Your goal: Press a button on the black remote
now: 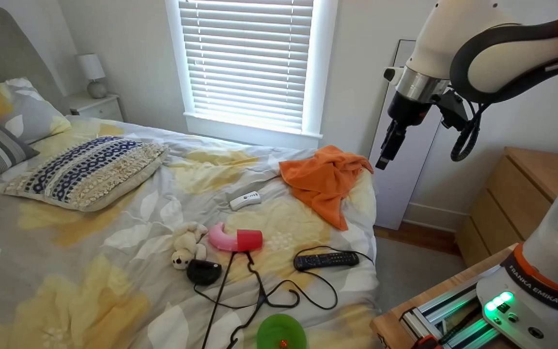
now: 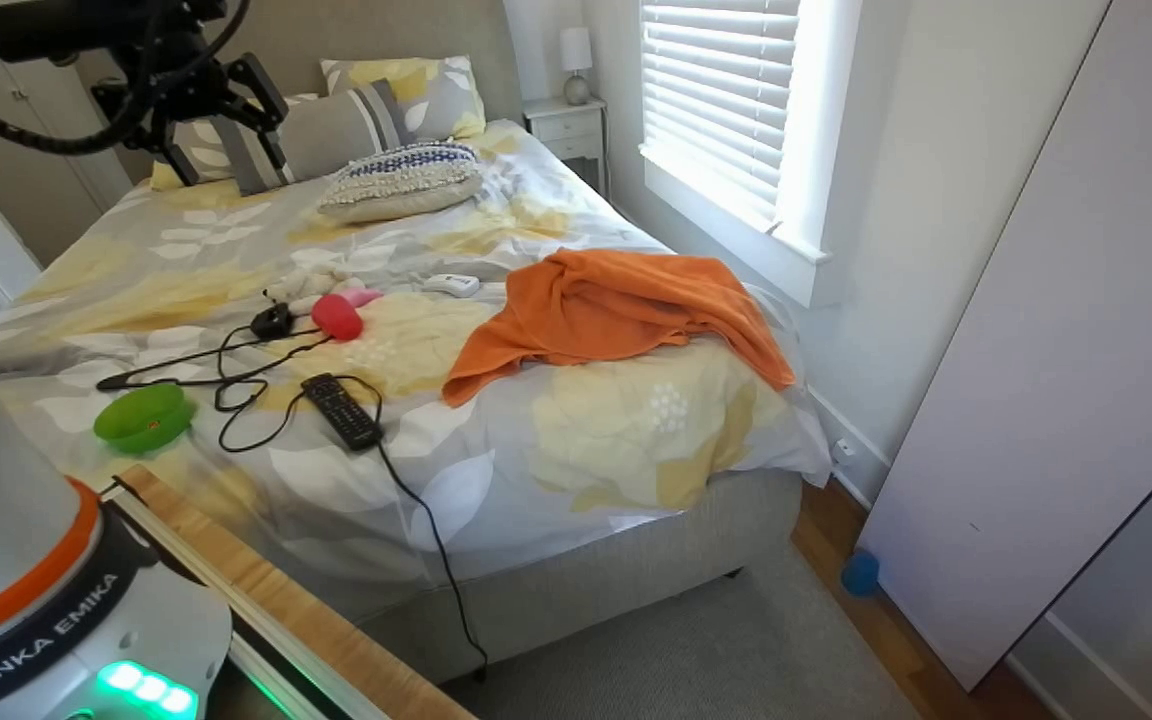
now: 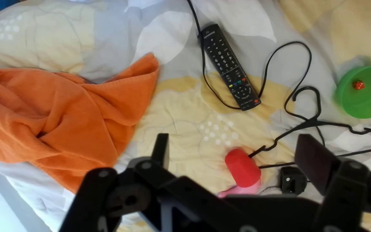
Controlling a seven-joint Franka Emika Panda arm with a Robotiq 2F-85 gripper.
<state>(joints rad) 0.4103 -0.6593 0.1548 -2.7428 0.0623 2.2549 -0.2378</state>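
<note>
The black remote (image 1: 326,260) lies flat on the bed near its edge, buttons up. It also shows in an exterior view (image 2: 341,412) and in the wrist view (image 3: 230,67), where its number keys and small coloured buttons are visible. A thin black cable loops around it and crosses its edge. My gripper (image 1: 385,162) is high above the bed, well apart from the remote. Its fingers are spread with nothing between them, as seen in an exterior view (image 2: 231,165) and the wrist view (image 3: 234,146).
An orange cloth (image 1: 327,179) and a light grey remote (image 1: 245,200) lie on the bed. A red and pink object (image 1: 249,240), plush toy (image 1: 189,242), black device (image 1: 204,272), black hanger (image 1: 261,295) and green bowl (image 1: 281,332) lie near the black remote.
</note>
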